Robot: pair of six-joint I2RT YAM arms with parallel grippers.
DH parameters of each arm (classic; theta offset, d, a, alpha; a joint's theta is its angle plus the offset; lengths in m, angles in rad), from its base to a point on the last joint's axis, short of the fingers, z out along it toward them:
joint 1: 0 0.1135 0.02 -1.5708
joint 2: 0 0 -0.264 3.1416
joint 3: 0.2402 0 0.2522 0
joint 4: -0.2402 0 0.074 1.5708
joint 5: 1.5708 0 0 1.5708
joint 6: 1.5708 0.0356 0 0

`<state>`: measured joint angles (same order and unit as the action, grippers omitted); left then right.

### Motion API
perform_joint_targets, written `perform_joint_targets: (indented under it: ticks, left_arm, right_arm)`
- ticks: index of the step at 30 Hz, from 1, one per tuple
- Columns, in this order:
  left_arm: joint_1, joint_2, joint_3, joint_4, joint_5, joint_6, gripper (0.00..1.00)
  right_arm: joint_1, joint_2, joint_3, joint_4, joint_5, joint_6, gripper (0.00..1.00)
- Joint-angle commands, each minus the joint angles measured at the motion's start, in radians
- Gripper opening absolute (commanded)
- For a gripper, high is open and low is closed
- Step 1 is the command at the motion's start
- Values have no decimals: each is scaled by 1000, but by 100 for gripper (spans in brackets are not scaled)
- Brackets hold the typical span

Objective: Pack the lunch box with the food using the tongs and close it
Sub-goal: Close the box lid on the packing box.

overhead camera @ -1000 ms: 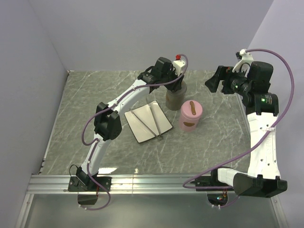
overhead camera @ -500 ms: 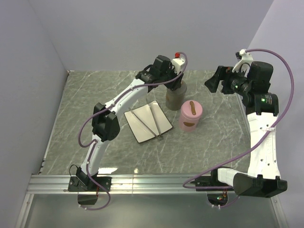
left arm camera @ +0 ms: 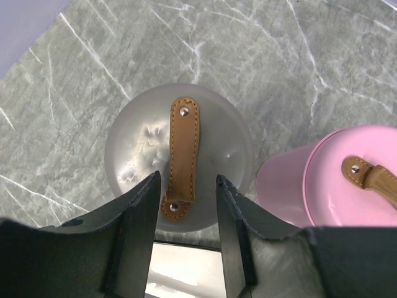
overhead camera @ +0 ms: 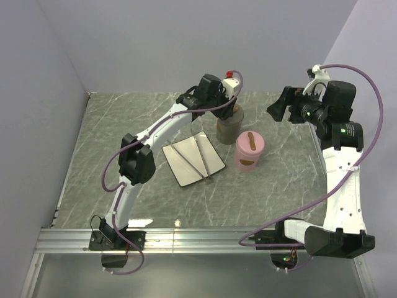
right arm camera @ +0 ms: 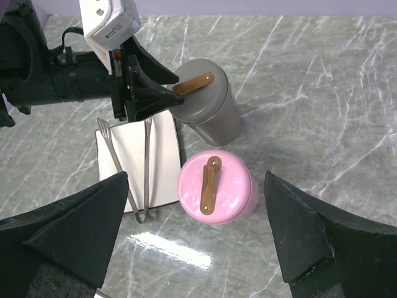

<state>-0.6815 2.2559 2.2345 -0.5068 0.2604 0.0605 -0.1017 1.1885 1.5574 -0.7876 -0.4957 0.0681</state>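
A grey round lunch box tin (overhead camera: 228, 128) (left arm camera: 142, 143) stands shut, with a brown strap (left arm camera: 183, 152) on its lid. My left gripper (overhead camera: 231, 114) (left arm camera: 187, 179) hovers over it, open, its fingers on either side of the strap's near end and a gap on each side. A pink tin of the same kind (overhead camera: 249, 151) (right arm camera: 217, 186) stands beside it, also lidded. The thin silver tongs (overhead camera: 203, 160) (right arm camera: 147, 167) lie on a white plate (overhead camera: 186, 162) (right arm camera: 164, 167). My right gripper (overhead camera: 280, 107) (right arm camera: 196, 177) hangs wide open, high above the pink tin. The food is out of view.
The grey marble table (overhead camera: 124, 136) ends at purple walls behind and on both sides. The plate lies just left of the two tins, close to the grey one. A metal rail (overhead camera: 198, 239) runs along the near edge.
The left wrist has edged slightly to the left over the grey tin. The right arm, the tins and the tongs have not moved.
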Motion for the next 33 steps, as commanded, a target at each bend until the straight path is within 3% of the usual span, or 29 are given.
perform_joint_targets:
  ticks: [1, 9, 23, 33]
  left_arm:
    - [3, -65, -10, 5, 0, 13, 46]
    - [3, -79, -33, 11, 0, 13, 42]
    - [0, -70, -1, 7, 4, 21, 3]
    - [-15, -53, 45, -18, -39, 47, 0]
  right_arm:
    - [-1, -21, -11, 22, -7, -13, 96]
    - [-3, -27, -22, 28, -12, -13, 96]
    - [-3, -49, -51, 44, -7, -10, 95]
    - [-3, -59, -68, 50, -12, -11, 94]
